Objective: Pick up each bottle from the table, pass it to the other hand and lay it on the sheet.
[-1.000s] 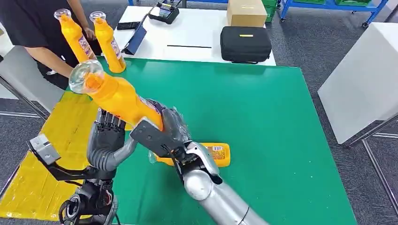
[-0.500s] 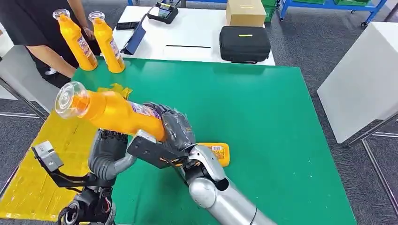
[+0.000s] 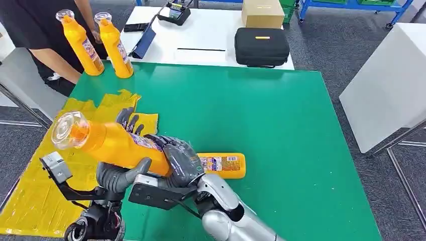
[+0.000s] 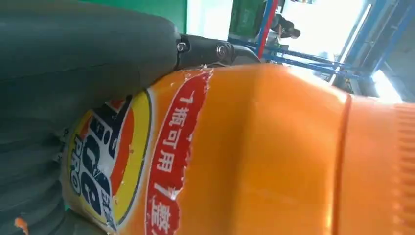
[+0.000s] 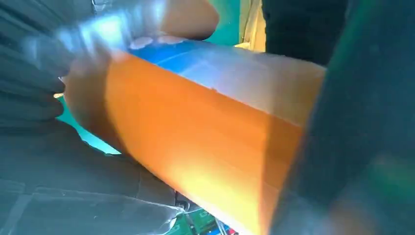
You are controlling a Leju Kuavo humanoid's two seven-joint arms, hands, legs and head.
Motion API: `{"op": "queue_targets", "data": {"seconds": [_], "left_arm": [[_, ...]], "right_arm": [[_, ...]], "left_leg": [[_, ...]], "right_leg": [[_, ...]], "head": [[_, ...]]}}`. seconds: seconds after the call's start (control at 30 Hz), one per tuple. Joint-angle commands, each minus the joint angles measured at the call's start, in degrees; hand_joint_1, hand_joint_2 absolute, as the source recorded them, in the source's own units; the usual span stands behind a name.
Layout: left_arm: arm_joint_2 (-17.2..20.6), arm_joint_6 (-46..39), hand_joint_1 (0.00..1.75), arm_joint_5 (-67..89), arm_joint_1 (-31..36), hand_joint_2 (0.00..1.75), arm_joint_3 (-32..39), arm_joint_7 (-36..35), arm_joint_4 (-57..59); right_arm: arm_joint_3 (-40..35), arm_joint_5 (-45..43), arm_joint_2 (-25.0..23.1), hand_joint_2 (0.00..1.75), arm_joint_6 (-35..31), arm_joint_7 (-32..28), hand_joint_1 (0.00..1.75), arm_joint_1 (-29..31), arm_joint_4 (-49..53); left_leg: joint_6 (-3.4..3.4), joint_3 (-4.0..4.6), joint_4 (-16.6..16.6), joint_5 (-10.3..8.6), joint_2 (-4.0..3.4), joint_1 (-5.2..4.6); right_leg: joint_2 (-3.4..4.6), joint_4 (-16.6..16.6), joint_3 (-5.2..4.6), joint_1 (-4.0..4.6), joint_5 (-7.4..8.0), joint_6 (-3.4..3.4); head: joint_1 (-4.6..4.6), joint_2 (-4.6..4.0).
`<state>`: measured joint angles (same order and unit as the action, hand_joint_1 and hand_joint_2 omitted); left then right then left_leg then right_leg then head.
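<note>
An orange bottle [image 3: 115, 145] with a clear cap hangs nearly level over the left side of the green table [image 3: 261, 115], cap pointing toward the yellow sheet [image 3: 30, 196]. My right hand [image 3: 181, 159] grips its base end. My left hand [image 3: 120, 173] cups its middle: thumb in front, fingers standing straight up behind, not closed. The bottle's label [image 4: 122, 161] and its orange side [image 5: 205, 142] show close up in the wrist views. A second orange bottle [image 3: 223, 164] lies flat on the table, just right of my right hand. Two more [image 3: 80, 42] [image 3: 114, 45] stand upright at the far left corner.
A person in black [image 3: 35, 25] stands beyond the far left corner, a hand next to the upright bottles. A white table behind carries a black case [image 3: 262, 46], a cardboard box [image 3: 263, 12] and small devices. A white panel [image 3: 387, 85] stands to the right.
The held bottle has tipped from steeply raised to nearly level and swung left and down. My left hand is now around its middle; my right hand still grips the base.
</note>
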<state>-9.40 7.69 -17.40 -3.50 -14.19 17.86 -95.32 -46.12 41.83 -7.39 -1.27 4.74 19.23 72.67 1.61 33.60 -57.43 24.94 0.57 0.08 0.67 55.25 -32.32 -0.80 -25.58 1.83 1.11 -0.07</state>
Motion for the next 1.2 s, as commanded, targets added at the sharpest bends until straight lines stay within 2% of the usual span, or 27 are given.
{"op": "queue_targets", "data": {"seconds": [0.03,0.17,0.2,0.23,0.8,0.9,0.93,0.97,1.03,1.13,1.17,1.2], "left_arm": [[1.6,-1.7,0.00,0.2,2.8,1.75,1.1,0.7,0.5],[1.7,-1.9,0.00,0.3,2.0,1.75,1.4,1.1,-0.2],[1.8,-1.8,1.12,0.5,1.5,1.75,1.5,1.5,-0.8],[1.9,-1.6,1.75,0.8,1.1,1.75,1.5,2.1,-1.2],[1.7,-1.6,1.75,1.2,-2.7,1.75,3.1,4.1,-4.5],[1.4,-2.3,1.75,1.9,-4.1,1.75,4.1,4.9,-5.9],[1.2,-5.8,1.75,6.5,-4.9,1.75,4.8,6.6,-7.1],[1.1,-7.8,1.75,9.2,-5.7,1.75,5.1,7.1,-8.4],[0.9,-13.3,1.75,16.1,-7.7,1.75,7.0,7.8,-11.3],[1.0,-15.2,1.75,18.5,-8.4,1.75,8.2,8.0,-12.1],[0.7,-18.0,1.75,21.9,-8.8,1.75,9.2,8.2,-12.5],[0.9,-21.1,1.75,25.8,-9.8,1.75,10.7,8.4,-13.0]], "right_arm": [[-8.0,0.1,4.2,1.75,3.0,-2.5,1.75,-4.6,0.0],[-8.2,0.1,4.4,1.75,3.3,-2.9,1.75,-4.7,-0.5],[-8.2,0.1,4.3,1.75,3.4,-3.1,1.75,-4.7,-1.0],[-8.1,0.1,4.4,1.75,3.4,-3.3,1.75,-4.8,-1.3],[-5.3,0.5,5.8,1.75,2.3,-4.3,1.75,-7.5,0.3],[-3.5,1.2,6.1,1.75,0.0,-4.7,1.75,-9.0,1.7],[-2.0,2.0,6.5,1.75,-3.2,-4.9,0.40,-10.3,3.1],[-0.8,2.4,7.0,1.75,-4.5,-4.8,0.00,-11.4,4.7],[3.5,1.4,8.3,1.75,-7.7,-5.6,0.00,-15.4,10.2],[5.4,1.1,8.8,1.75,-8.1,-6.2,0.00,-17.1,12.9],[7.0,1.3,8.8,0.00,-9.6,-6.6,0.00,-18.4,14.5],[8.7,1.9,9.2,0.00,-11.3,-7.4,0.00,-20.3,17.4]], "left_leg": [[-0.12,-0.28,0.1,0.03,0.17,0.04],[-0.08,-0.12,0.1,0.00,0.17,0.07],[-0.12,-0.23,0.1,0.02,0.20,0.07],[-0.08,-0.16,0.1,0.00,0.14,0.05],[-0.10,-0.20,0.1,0.01,0.21,0.06],[-0.07,-0.16,0.1,0.01,0.19,0.06],[-0.10,-0.22,0.1,0.03,0.24,0.06],[-0.08,-0.15,0.1,0.02,0.20,0.06],[-0.07,-0.15,0.1,0.04,0.29,0.07],[-0.05,-0.10,0.0,0.06,0.21,0.01],[-0.07,-0.12,0.0,0.10,0.15,0.00],[-0.07,-0.01,0.0,0.09,0.06,0.00]], "right_leg": [[-0.28,-0.1,0.36,0.06,-0.10,-0.11],[-0.24,-0.1,0.19,0.08,-0.04,-0.08],[-0.30,-0.1,0.31,0.08,-0.08,-0.11],[-0.22,-0.1,0.21,0.06,-0.05,-0.08],[-0.31,-0.1,0.26,0.07,-0.07,-0.09],[-0.27,-0.1,0.22,0.07,-0.07,-0.07],[-0.36,-0.1,0.30,0.07,-0.11,-0.09],[-0.29,-0.1,0.22,0.07,-0.08,-0.07],[-0.39,-0.1,0.25,0.08,-0.12,-0.07],[-0.24,0.0,0.17,0.02,-0.11,-0.05],[-0.18,0.0,0.19,0.01,-0.13,-0.07],[-0.08,0.0,0.10,0.01,-0.09,-0.07]], "head": [[0.04,0.00],[0.04,0.00],[0.04,0.00],[0.07,0.00],[0.04,0.00],[0.07,0.00],[0.04,0.00],[0.07,0.00],[0.04,0.00],[0.04,0.00],[0.02,0.00],[0.07,0.00]]}}
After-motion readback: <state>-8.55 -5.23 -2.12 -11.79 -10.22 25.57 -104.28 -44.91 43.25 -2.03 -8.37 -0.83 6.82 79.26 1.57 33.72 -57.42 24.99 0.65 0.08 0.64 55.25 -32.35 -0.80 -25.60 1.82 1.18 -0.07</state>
